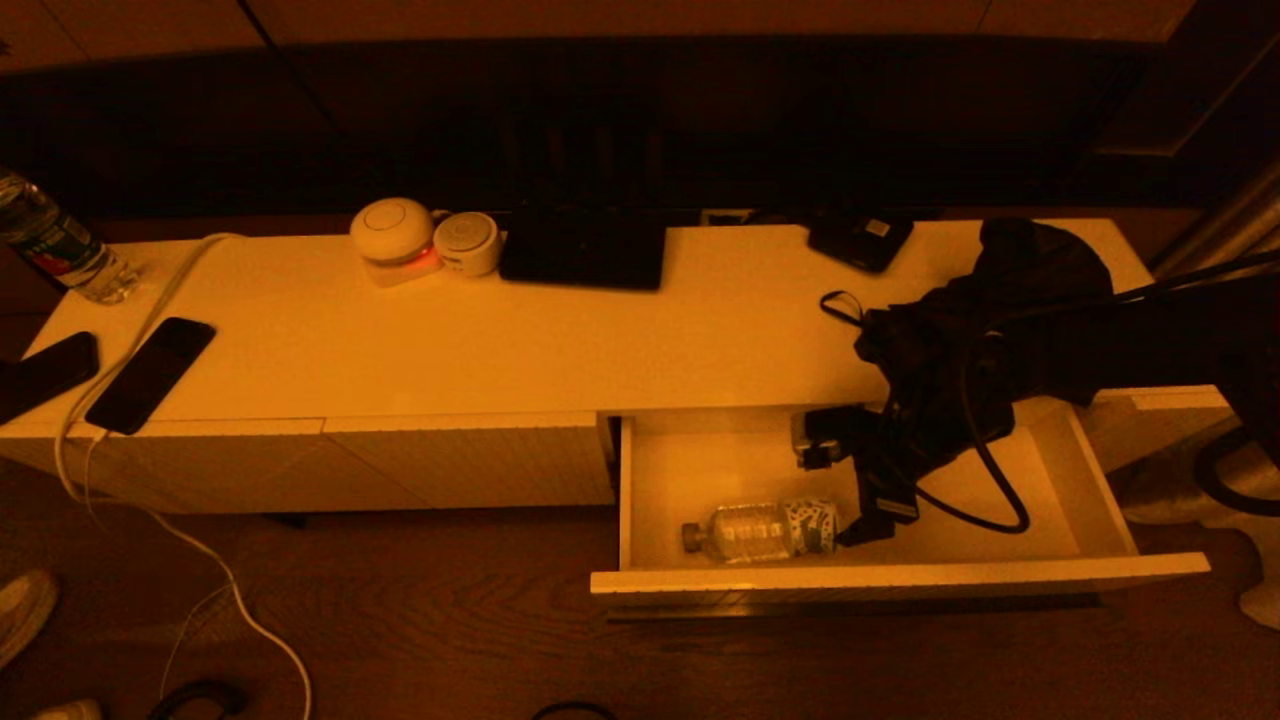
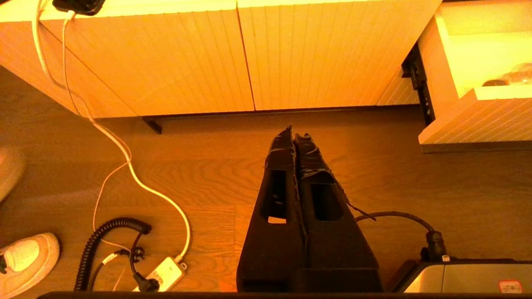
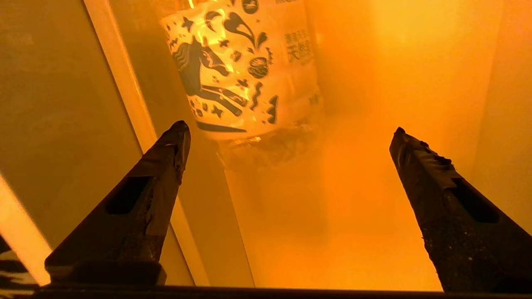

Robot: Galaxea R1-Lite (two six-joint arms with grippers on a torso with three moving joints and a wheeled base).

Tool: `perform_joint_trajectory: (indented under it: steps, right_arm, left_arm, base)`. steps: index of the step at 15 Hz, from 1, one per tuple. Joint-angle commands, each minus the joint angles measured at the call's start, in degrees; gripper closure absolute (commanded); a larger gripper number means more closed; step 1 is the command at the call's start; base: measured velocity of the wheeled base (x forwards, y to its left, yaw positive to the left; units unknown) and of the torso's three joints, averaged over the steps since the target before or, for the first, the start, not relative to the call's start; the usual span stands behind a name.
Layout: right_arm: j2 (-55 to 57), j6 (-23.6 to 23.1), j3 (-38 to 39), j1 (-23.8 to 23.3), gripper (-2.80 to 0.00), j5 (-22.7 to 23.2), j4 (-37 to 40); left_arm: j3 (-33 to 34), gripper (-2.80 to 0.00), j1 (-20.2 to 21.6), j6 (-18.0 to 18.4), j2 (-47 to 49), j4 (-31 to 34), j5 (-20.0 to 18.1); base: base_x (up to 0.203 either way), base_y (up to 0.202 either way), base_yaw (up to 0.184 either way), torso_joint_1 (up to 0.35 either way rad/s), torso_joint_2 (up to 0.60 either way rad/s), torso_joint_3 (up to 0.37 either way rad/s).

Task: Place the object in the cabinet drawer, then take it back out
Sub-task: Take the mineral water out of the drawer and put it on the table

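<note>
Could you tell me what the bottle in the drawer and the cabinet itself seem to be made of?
Bottle: apparently thin clear plastic, glossy; the drawer floor shows through it, and a printed label wraps its lower half.
Cabinet: probably painted or laminated board, smooth matt white on top, with finely ribbed fronts.
Drawer: seemingly the same plain white board inside.

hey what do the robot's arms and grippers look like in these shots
Both grippers are black, each with two long tapered fingers bearing a cut-out slot. The left gripper looks wrapped in wrinkled black tape near the tips, with a thin black cable beside it. The right gripper shows rough, ridged fingertips. The right arm is dark, draped in black covering, with looping black cables.
</note>
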Motion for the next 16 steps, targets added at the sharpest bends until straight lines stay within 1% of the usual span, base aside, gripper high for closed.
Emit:
perform_joint_trajectory:
  steps: [1,3,6,9,11,16]
  right_arm:
    - [1.19,-0.39,-3.02,0.02,-2.8,0.09,2.71]
    - [1.98,-0.52,-4.89,0.03,-2.8,0.09,5.26]
    - [4.32,-0.58,-11.39,0.09,-2.8,0.09,9.69]
    - [5.66,-0.68,-14.68,0.18,-2.8,0.24,11.21]
    - [6.43,-0.79,-15.73,0.62,-2.8,0.26,12.27]
    - [7.51,-0.88,-16.02,1.78,-2.8,0.35,11.81]
  left_arm:
    - [0.0,0.0,0.0,0.01,0.0,0.01,0.01]
    - [0.0,0.0,0.0,0.01,0.0,0.01,0.01]
    - [0.0,0.0,0.0,0.01,0.0,0.01,0.01]
    - [0.0,0.0,0.0,0.01,0.0,0.01,0.01]
    - [0.0,0.0,0.0,0.01,0.0,0.01,0.01]
    - [0.0,0.0,0.0,0.01,0.0,0.01,0.01]
  base:
    - [0.0,0.0,0.0,0.0,0.0,0.0]
    - [0.0,0.0,0.0,0.0,0.0,0.0]
    - [0.0,0.0,0.0,0.0,0.0,0.0]
    - [0.0,0.0,0.0,0.0,0.0,0.0]
    - [0.0,0.0,0.0,0.0,0.0,0.0]
    - [0.0,0.0,0.0,0.0,0.0,0.0]
